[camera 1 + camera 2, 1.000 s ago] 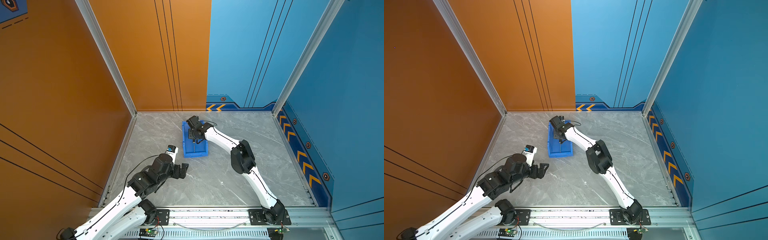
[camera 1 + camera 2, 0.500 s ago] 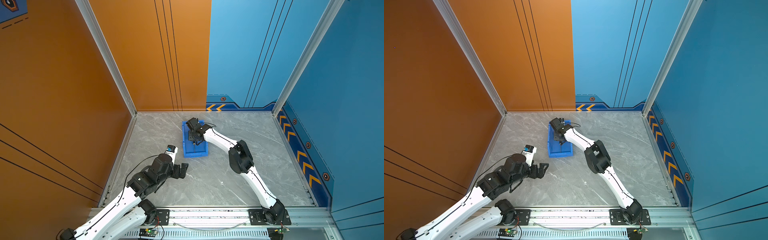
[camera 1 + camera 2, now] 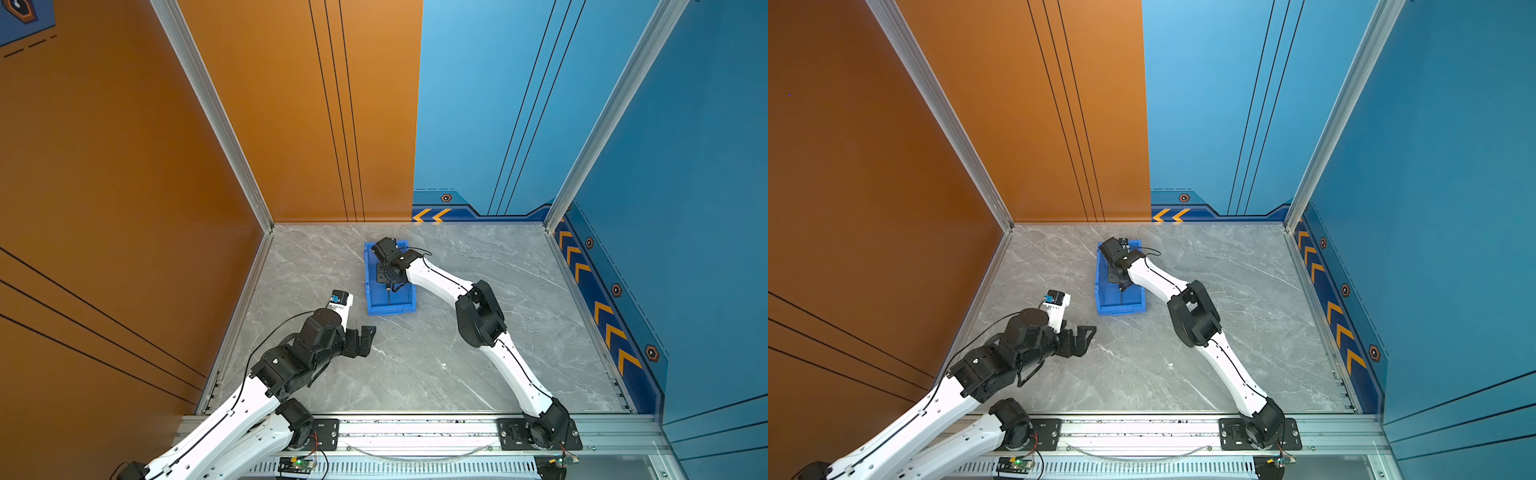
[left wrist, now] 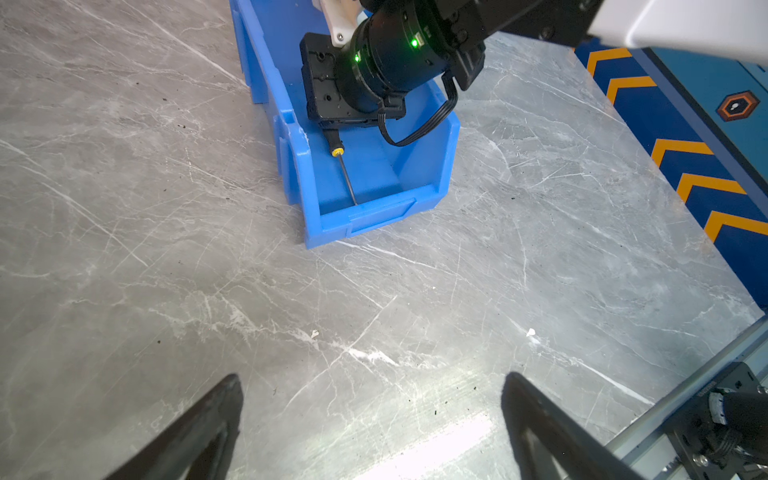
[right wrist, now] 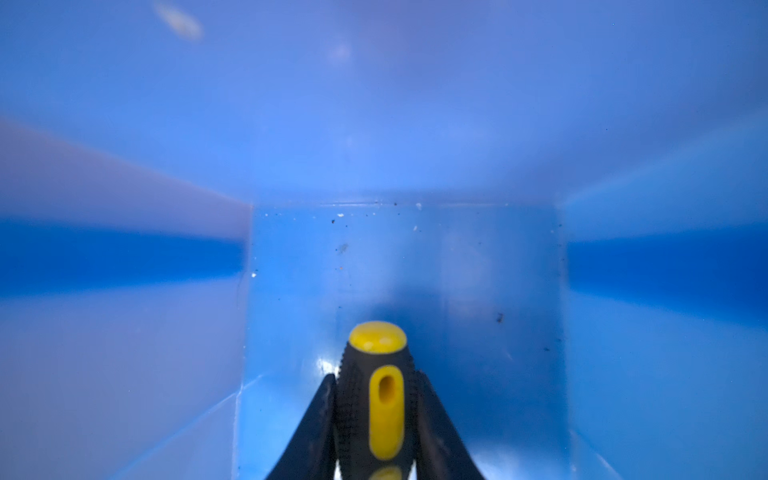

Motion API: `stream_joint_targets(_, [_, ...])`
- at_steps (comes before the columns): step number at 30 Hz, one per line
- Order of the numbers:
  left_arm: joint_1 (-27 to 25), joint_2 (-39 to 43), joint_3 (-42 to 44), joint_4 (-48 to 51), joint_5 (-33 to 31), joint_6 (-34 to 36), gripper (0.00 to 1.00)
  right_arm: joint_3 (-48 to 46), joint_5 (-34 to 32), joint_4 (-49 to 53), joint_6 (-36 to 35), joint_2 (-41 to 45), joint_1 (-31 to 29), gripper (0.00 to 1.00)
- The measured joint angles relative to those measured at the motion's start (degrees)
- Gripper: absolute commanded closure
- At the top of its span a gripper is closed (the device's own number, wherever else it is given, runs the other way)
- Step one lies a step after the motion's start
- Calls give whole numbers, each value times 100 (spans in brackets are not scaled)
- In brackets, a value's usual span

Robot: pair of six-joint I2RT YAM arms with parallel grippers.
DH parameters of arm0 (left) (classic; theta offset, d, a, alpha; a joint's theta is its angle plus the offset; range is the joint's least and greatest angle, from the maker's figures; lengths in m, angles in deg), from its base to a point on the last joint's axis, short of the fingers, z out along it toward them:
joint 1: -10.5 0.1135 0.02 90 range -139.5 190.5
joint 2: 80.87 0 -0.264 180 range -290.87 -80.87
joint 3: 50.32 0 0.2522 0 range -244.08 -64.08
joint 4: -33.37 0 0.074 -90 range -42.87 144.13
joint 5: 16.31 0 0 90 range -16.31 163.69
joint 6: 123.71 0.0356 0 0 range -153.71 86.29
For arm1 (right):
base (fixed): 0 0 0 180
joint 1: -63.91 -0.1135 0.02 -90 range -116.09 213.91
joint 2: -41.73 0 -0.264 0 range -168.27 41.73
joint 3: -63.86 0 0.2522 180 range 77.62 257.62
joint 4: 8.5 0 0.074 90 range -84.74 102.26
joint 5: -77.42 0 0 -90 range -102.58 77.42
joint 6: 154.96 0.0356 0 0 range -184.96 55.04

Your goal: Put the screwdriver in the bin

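The blue bin [image 3: 390, 309] [image 3: 1121, 308] stands on the grey table at the middle back. My right gripper [image 5: 376, 376] reaches down inside it, shut on the black-and-yellow handle of the screwdriver [image 5: 384, 395]. In the left wrist view the screwdriver [image 4: 337, 148] slopes down from the gripper, and its thin shaft tip rests near the bin's [image 4: 374, 216] low front lip. The shaft shows as a dark line in both top views [image 3: 388, 296] [image 3: 1122, 296]. My left gripper [image 3: 368, 334] [image 4: 372, 378] hovers open and empty over the table, in front and to the left of the bin.
Orange wall panels close the left side and blue ones the back right and right. An aluminium rail [image 3: 415, 432] carrying both arm bases runs along the table's front edge. The right arm's elbow [image 3: 478, 320] stands over the table to the right of the bin.
The right arm has sunk a little into the bin with the screwdriver. The left arm has not moved.
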Motion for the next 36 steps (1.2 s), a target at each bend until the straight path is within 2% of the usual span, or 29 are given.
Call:
stream_joint_targets(23, [-76,74,74,149,-216,-24,2,0,-7,0,-76,83,-11,52])
stream_joint_targets(28, [-76,50,74,151,-358,-22,2,-79,-2,2,-221,516,-11,49])
stream_joint_targets(36, [-76,-280,74,186,-638,31,2,-599,210,-63,-514,1674,-9,41])
